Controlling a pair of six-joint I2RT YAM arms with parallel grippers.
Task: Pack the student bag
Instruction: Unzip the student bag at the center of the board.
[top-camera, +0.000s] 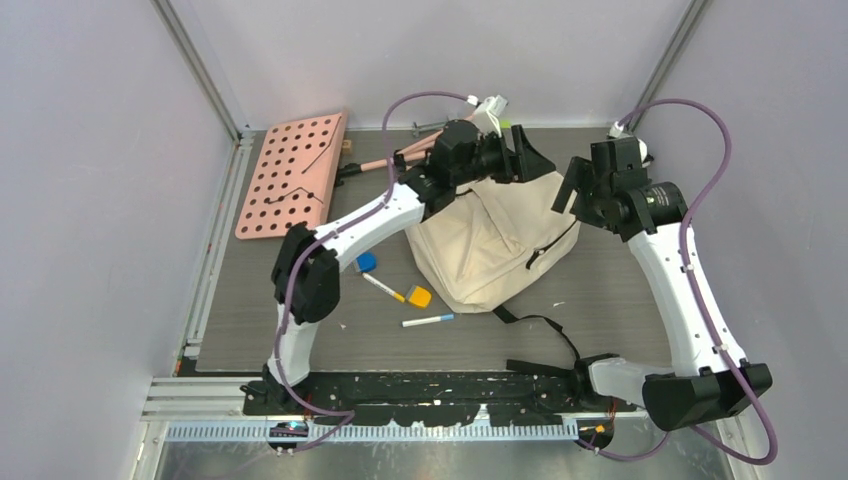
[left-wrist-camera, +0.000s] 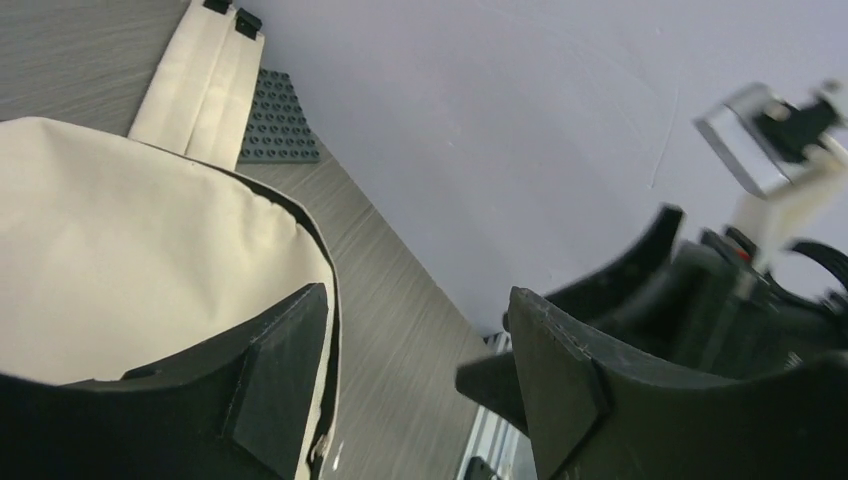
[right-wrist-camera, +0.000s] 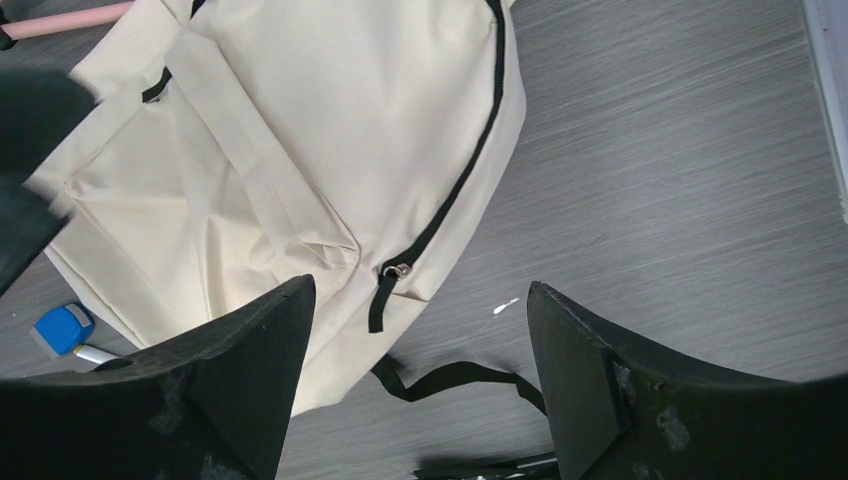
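Closest in, right gripper (right-wrist-camera: 418, 290) and left gripper (left-wrist-camera: 415, 295), both spread and pinching nothing, hovering by student bag (top-camera: 490, 240) slumped mid-table with zipper (right-wrist-camera: 400, 268) seemingly shut; looks barely begun, with yellow-tipped marker (top-camera: 383, 288), white marker (top-camera: 427, 321), blue item (top-camera: 366, 262) and orange item (top-camera: 419, 297) loose at its left; offers open tabletop (top-camera: 620, 290) rightward, pegboard (top-camera: 290, 175) and wall (top-camera: 430, 50) close behind.

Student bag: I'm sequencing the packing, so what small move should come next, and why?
Probably lower the right gripper onto the zipper pull and pinch it. The student bag looks zipped shut, the open jaws hang right above the pull, and a marker lies outside on the table.
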